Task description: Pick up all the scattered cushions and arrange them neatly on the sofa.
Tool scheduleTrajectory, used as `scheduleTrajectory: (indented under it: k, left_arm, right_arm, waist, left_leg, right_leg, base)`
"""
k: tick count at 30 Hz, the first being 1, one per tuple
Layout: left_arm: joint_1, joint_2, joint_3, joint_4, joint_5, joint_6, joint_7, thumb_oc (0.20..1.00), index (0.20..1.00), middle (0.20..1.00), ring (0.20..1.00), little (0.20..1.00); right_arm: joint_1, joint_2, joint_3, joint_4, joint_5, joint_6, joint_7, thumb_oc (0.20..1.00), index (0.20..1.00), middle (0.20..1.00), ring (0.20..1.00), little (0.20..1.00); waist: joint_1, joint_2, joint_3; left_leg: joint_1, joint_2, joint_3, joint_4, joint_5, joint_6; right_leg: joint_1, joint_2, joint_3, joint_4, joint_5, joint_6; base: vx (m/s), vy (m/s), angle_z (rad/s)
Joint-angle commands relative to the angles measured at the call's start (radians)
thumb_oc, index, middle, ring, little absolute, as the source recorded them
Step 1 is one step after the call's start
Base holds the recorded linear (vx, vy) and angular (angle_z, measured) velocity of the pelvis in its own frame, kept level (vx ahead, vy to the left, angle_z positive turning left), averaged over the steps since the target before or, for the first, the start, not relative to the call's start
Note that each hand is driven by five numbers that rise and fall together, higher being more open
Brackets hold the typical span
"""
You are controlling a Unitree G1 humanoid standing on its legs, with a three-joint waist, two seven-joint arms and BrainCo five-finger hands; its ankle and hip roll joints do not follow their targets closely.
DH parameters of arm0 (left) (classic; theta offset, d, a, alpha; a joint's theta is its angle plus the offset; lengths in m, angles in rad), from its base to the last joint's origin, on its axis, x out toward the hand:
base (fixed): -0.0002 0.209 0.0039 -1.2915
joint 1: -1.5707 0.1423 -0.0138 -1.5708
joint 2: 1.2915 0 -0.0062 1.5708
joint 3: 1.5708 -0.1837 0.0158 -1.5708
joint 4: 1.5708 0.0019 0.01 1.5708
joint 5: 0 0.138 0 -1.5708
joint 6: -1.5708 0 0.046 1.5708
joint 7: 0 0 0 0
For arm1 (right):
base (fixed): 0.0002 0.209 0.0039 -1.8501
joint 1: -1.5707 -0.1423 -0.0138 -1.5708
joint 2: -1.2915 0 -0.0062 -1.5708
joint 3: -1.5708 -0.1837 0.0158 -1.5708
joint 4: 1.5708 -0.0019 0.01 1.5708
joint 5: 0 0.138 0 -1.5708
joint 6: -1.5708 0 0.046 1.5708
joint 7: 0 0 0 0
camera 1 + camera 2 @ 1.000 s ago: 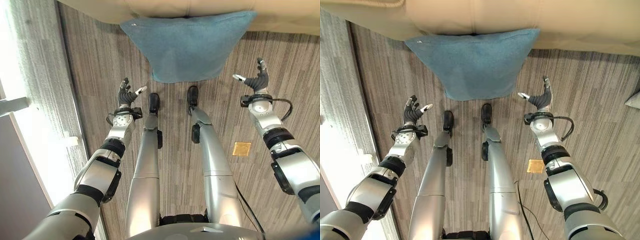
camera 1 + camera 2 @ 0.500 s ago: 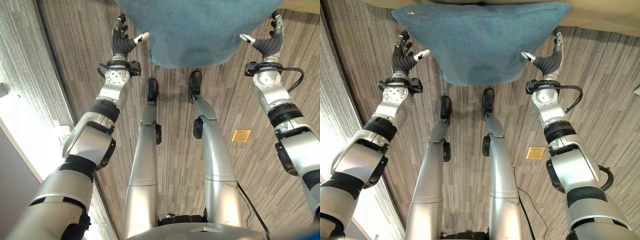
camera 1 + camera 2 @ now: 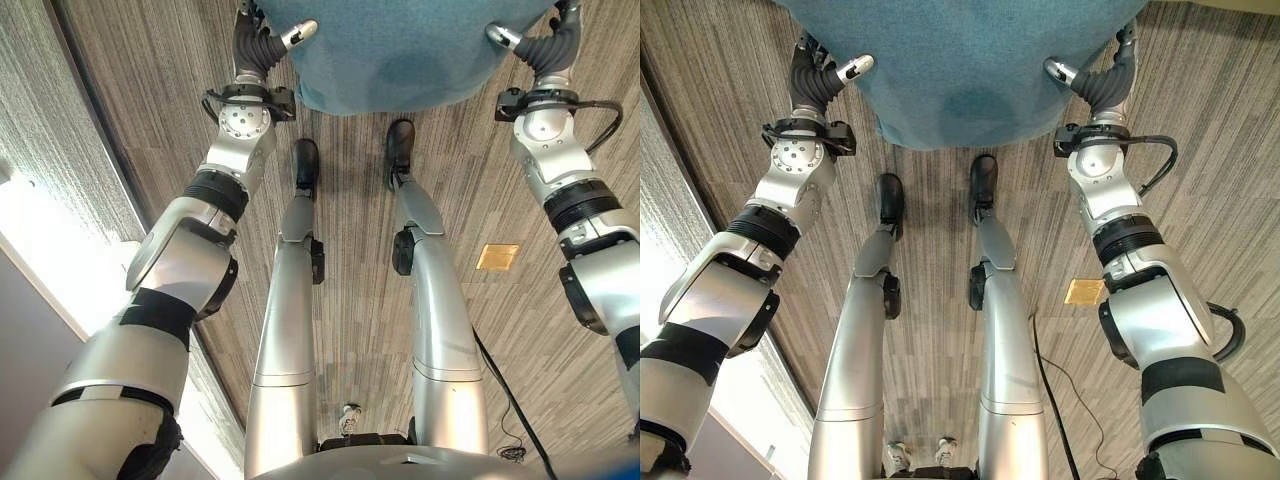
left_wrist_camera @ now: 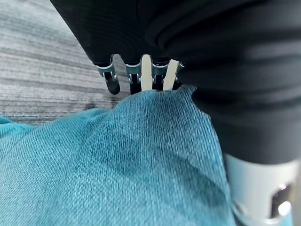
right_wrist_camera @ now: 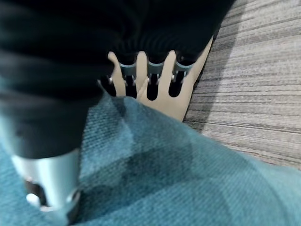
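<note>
One teal cushion (image 3: 960, 70) lies on the striped grey floor (image 3: 940, 230) at the far edge of the scene, straight ahead of the robot, with one hand at each of its sides. The left hand (image 3: 258, 45) is at the cushion's left edge, thumb laid over the fabric. The right hand (image 3: 1102, 82) is at the right edge, its thumb likewise resting on top. Neither hand has closed on the fabric, though the fingers go down behind the cushion's edge.

Both eye views show a single small tan square (image 3: 497, 256) set in the floor to the right, near the right arm.

The left wrist view shows the teal weave bunched up against the base of the left hand's fingers (image 4: 146, 77), with bare grey floor beyond. The right wrist view adds a beige surface (image 5: 181, 96) just past the right hand's fingers (image 5: 142, 68), next to the cushion's far corner.
</note>
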Motion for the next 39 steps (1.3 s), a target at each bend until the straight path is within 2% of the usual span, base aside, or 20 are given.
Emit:
scheduleTrajectory:
  k: [1,4,5,6,10,12,13,17,18,21,22,23,27,28,33,39]
  left_arm:
    - [0.035,-0.051,0.002,-0.007,-0.026,-0.01,-0.029,1.0,1.0,1.0,1.0,1.0]
    - [-0.021,-0.063,-0.032,-0.002,-0.038,-0.005,-0.037,1.0,1.0,1.0,1.0,1.0]
    - [-0.043,-0.072,-0.046,-0.01,-0.05,-0.01,-0.038,0.78,0.78,0.78,0.78,0.78]
    - [-0.063,-0.081,-0.052,-0.03,-0.068,-0.022,-0.037,0.2,0.2,0.2,0.2,0.2]
    - [-0.058,-0.08,-0.036,-0.126,-0.107,-0.066,-0.016,0.2,0.2,0.2,0.2,0.2]
    - [-0.032,-0.074,-0.017,-0.17,-0.11,-0.08,-0.014,0.2,0.2,0.2,0.2,0.2]
    - [0.017,-0.083,0.01,-0.226,-0.107,-0.094,-0.011,0.2,0.2,0.2,0.2,0.2]
    - [0.09,-0.085,0.029,-0.3,-0.084,-0.1,-0.016,0.2,0.2,0.2,0.2,0.2]
    - [0.201,-0.107,0.072,-0.377,-0.046,-0.108,-0.022,0.2,0.2,0.2,0.2,0.2]
    - [0.271,-0.125,0.089,-0.421,-0.021,-0.111,-0.03,0.2,0.2,0.2,0.2,0.2]
    - [0.358,-0.14,0.109,-0.486,0.008,-0.119,-0.042,0.2,0.2,0.2,0.2,0.2]
    - [0.393,-0.146,0.115,-0.518,0.014,-0.122,-0.049,0.2,0.2,0.2,0.2,0.2]
    - [0.536,-0.169,0.128,-0.621,0.038,-0.127,-0.07,0.2,0.2,0.2,0.2,0.2]
    - [0.616,-0.18,0.125,-0.669,0.042,-0.125,-0.084,0.2,0.2,0.2,0.2,0.2]
    - [0.711,-0.194,0.118,-0.71,0.043,-0.117,-0.102,0.2,0.2,0.2,0.2,0.2]
    - [0.877,-0.193,0.103,-0.771,0.053,-0.1,-0.146,0.2,0.2,0.2,0.2,0.2]
  right_arm:
    - [-0.033,0.031,0.074,-0.017,0.013,-0.038,0.035,1.0,1.0,1.0,1.0,1.0]
    - [-0.096,0.083,0.135,0.008,0.003,-0.022,0.05,1.0,1.0,1.0,1.0,1.0]
    - [-0.122,0.119,0.164,0.024,0.003,-0.015,0.06,0.504,0.504,0.504,0.504,0.504]
    - [-0.144,0.152,0.184,0.03,0.005,-0.013,0.067,0.2,0.2,0.2,0.2,0.2]
    - [-0.17,0.207,0.188,-0.027,0.011,-0.042,0.054,0.2,0.2,0.2,0.2,0.2]
    - [-0.161,0.201,0.164,-0.078,0.001,-0.059,0.043,0.2,0.2,0.2,0.2,0.2]
    - [-0.118,0.195,0.11,-0.143,-0.001,-0.081,0.035,0.2,0.2,0.2,0.2,0.2]
    - [-0.062,0.177,0.063,-0.23,-0.028,-0.096,0.033,0.2,0.2,0.2,0.2,0.2]
    - [0.039,0.173,-0.003,-0.312,-0.076,-0.11,0.044,0.2,0.2,0.2,0.2,0.2]
    - [0.11,0.183,-0.036,-0.354,-0.097,-0.114,0.051,0.2,0.2,0.2,0.2,0.2]
    - [0.205,0.187,-0.069,-0.414,-0.141,-0.113,0.066,0.2,0.2,0.2,0.2,0.2]
    - [0.24,0.189,-0.078,-0.437,-0.153,-0.114,0.072,0.2,0.2,0.2,0.2,0.2]
    - [0.406,0.204,-0.105,-0.553,-0.224,-0.106,0.1,0.2,0.2,0.2,0.2,0.2]
    - [0.494,0.206,-0.106,-0.594,-0.26,-0.094,0.116,0.2,0.2,0.2,0.2,0.2]
    - [0.627,0.227,-0.133,-0.648,-0.256,-0.095,0.138,0.2,0.2,0.2,0.2,0.2]
    - [0.852,0.237,-0.172,-0.731,-0.256,-0.093,0.185,0.2,0.2,0.2,0.2,0.2]
  waist:
    - [-0.03,0.063,-0.051]
    - [-0.022,0.067,-0.051]
    - [-0.017,0.069,-0.053]
    - [-0.015,0.07,-0.058]
    - [-0.011,0.068,-0.082]
    - [-0.013,0.064,-0.094]
    - [-0.017,0.062,-0.107]
    - [-0.018,0.061,-0.118]
    - [-0.022,0.068,-0.122]
    - [-0.023,0.076,-0.119]
    - [-0.024,0.084,-0.118]
    - [-0.024,0.085,-0.117]
    - [-0.027,0.084,-0.133]
    - [-0.025,0.08,-0.146]
    - [-0.027,0.073,-0.167]
    - [-0.035,0.049,-0.207]
  left_leg:
    - [0.003,-0.005,-0.044,0.045,-0.082,0.01]
    - [-0.015,-0.007,-0.047,0.056,-0.08,0.009]
    - [-0.021,-0.009,-0.052,0.058,-0.077,0.009]
    - [-0.031,-0.012,-0.054,0.062,-0.076,0.009]
    - [-0.037,-0.014,-0.059,0.052,-0.071,0.005]
    - [-0.033,-0.016,-0.06,0.044,-0.069,0.004]
    - [-0.01,-0.016,-0.061,0.023,-0.065,0.002]
    - [0.038,-0.013,-0.056,-0.017,-0.058,0.001]
    - [0.152,-0.003,-0.05,-0.103,-0.039,-0.007]
    - [0.236,0.001,-0.055,-0.161,-0.026,-0.014]
    - [0.344,0.0,-0.057,-0.239,-0.005,-0.022]
    - [0.37,0.0,-0.056,-0.27,0.032,-0.025]
    - [0.564,0.003,-0.066,-0.385,0.052,-0.031]
    - [0.668,0.011,-0.066,-0.424,0.058,-0.035]
    - [0.815,0.026,-0.063,-0.481,0.066,-0.042]
    - [1.044,0.059,-0.05,-0.513,0.05,-0.051]
  right_leg:
    - [0.038,0.007,0.018,0.079,-0.13,0.078]
    - [0.022,0.01,0.011,0.089,-0.132,0.076]
    - [0.014,0.012,0.009,0.095,-0.131,0.075]
    - [0.011,0.012,0.006,0.096,-0.133,0.073]
    - [0.008,0.012,-0.004,0.093,-0.136,0.068]
    - [0.018,0.014,-0.008,0.085,-0.133,0.068]
    - [0.044,0.016,-0.013,0.067,-0.128,0.068]
    - [0.093,0.021,-0.014,0.032,-0.122,0.068]
    - [0.196,0.026,-0.012,-0.034,-0.112,0.068]
    - [0.269,0.026,-0.011,-0.074,-0.107,0.069]
    - [0.364,0.018,-0.015,-0.137,-0.095,0.073]
    - [0.386,0.013,-0.019,-0.166,-0.06,0.072]
    - [0.562,0.006,-0.031,-0.279,-0.042,0.075]
    - [0.661,0.003,-0.04,-0.316,-0.041,0.074]
    - [0.811,-0.001,-0.054,-0.376,-0.04,0.073]
    - [1.066,0.001,-0.066,-0.438,-0.054,0.068]
  base:
    - [0.01,-0.049,0.01]
    - [0.01,-0.031,0.01]
    - [0.01,-0.033,0.0]
    - [0.0,-0.037,0.01]
    - [0.0,0.0,0.0]
    - [0.0,0.0,0.0]
    - [0.0,0.0,0.0]
    - [-0.03,0.01,0.0]
    - [-0.06,0.046,-0.01]
    - [-0.03,0.045,-0.04]
    - [-0.07,0.047,-0.04]
    - [-0.06,0.03,-0.04]
    - [0.03,-0.029,-0.05]
    - [0.04,-0.026,-0.05]
    - [0.04,-0.029,-0.02]
    - [0.12,-0.051,0.07]
